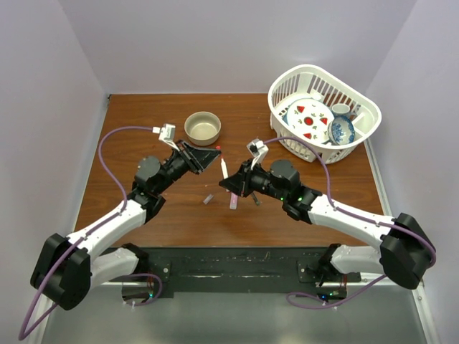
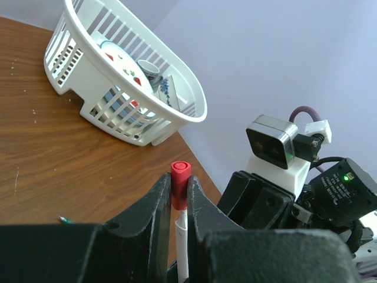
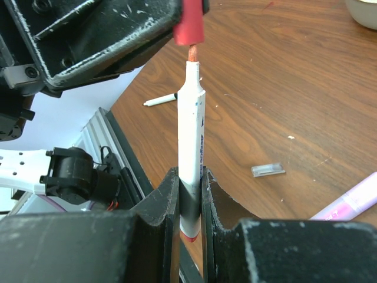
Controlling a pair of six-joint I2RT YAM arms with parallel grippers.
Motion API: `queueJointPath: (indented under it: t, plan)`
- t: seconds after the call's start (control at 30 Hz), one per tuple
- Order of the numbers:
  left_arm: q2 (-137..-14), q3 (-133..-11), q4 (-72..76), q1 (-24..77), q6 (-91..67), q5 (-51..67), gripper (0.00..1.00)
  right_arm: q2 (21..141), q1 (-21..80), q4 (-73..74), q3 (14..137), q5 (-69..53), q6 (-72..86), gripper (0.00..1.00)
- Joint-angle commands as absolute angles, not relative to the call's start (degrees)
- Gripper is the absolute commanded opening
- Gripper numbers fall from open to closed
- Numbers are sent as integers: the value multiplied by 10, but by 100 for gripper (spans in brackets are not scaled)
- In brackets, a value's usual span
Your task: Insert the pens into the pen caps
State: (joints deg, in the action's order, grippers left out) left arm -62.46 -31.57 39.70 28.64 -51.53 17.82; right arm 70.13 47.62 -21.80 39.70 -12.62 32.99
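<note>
- My left claw (image 2: 179,183) is clamped on the red cap (image 2: 180,177). The cap sits right between the fingertips, with its end sticking out just past them.
- My right claw (image 3: 189,177) is closed tight on a white pen (image 3: 191,118). It grips low on the barrel, so most of the pen stands out beyond the fingers.
- The pen's reddish tip (image 3: 192,54) meets the mouth of the red cap, with pen and cap in one line. The white barrel is all outside the cap. I cannot tell how far in the tip sits.
- From above, the two claws meet nose to nose over the middle of the wooden table (image 1: 143,118), near the tan bowl (image 1: 203,127).
- Lying loose on the table are a pink marker (image 3: 353,200), a small grey cap (image 3: 268,170) near it, and a second white pen (image 3: 160,100), well apart from both claws.
</note>
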Motion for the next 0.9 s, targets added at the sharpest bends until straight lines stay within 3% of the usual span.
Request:
queueJointPath:
  t: [0.0,0.77,0.83,0.87]
  plan:
    - [-622,-309,425,289,-516,183,0,700,481,-238,425,-119,330,0]
    - [-601,-312,319,330,-483,178,0,726,481,-135,524,-29,254,0]
    - [-597,-316,320,330,-488,186,8,726,481,-131,525,-34,241,0]
    - [-593,-318,320,330,-490,187,18,723,482,-132,522,-37,237,0]
